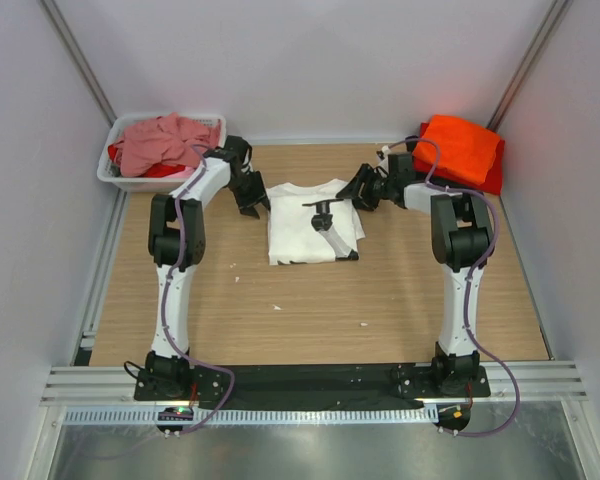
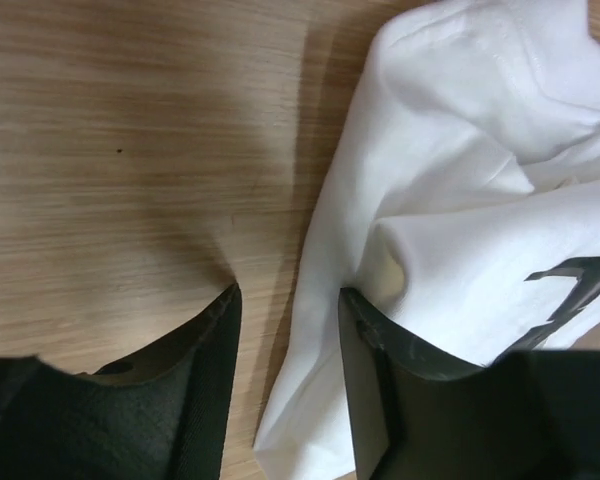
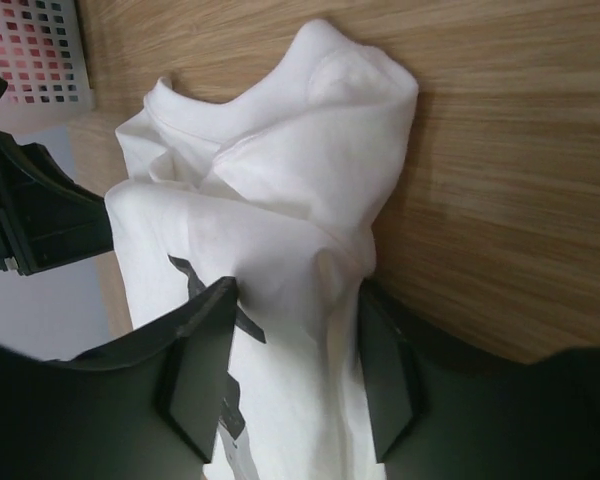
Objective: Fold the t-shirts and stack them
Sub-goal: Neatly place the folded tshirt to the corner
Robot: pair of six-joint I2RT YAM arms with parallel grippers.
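Item: white shirt (image 1: 310,225), folded, mid-table (image 1: 400,300) | left gripper (image 2: 288,295): fingers apart, astride its left edge | right gripper (image 3: 298,285): fingers around a cloth bunch, clamp unclear | risk: uneven grips may drag or unfold it

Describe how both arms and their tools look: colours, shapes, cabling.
Left arm and right arm: white tubular links between chunky black joints, on a black base plate. A purple cable runs along each, looping near its base. Left tool and right tool are matte black, each with two broad flat fingers.
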